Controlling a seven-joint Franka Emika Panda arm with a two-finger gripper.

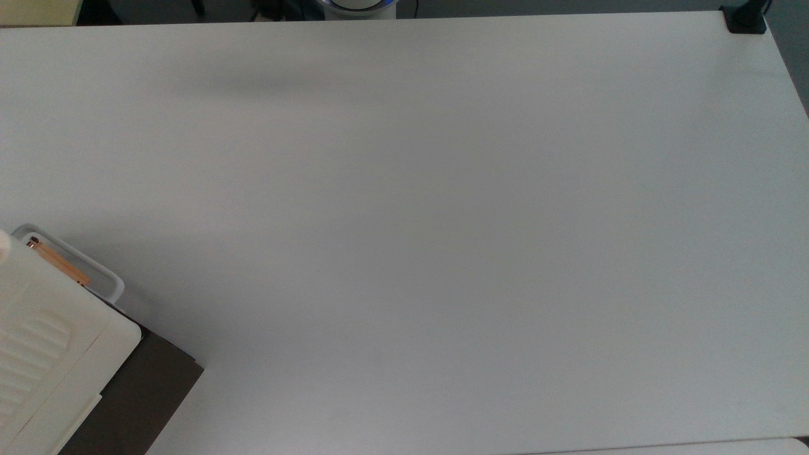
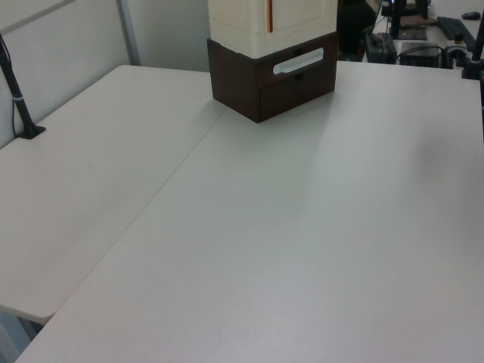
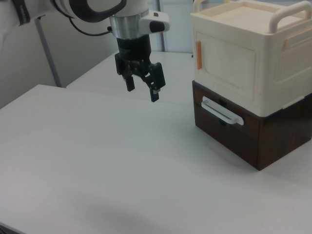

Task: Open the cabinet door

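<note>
White table point(image 3: 97, 180) fills the foreground of the right view, where the Panda arm's gripper point(image 3: 143, 87) hangs above it at the right view's left, fingers spread apart and holding nothing. To the right view's right, well apart from the gripper, the cabinet door point(image 3: 226, 64) sits flush in the cream cabinet point(image 3: 287, 68), its orange-fitted handle point(image 3: 199, 55) at the door's left edge. Beneath it, a dark brown base point(image 3: 253, 139) carries a pale grey loop rail point(image 3: 222, 111).

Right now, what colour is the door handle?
Copper-orange, on the cream door; the handle shows best in the right view.
</note>
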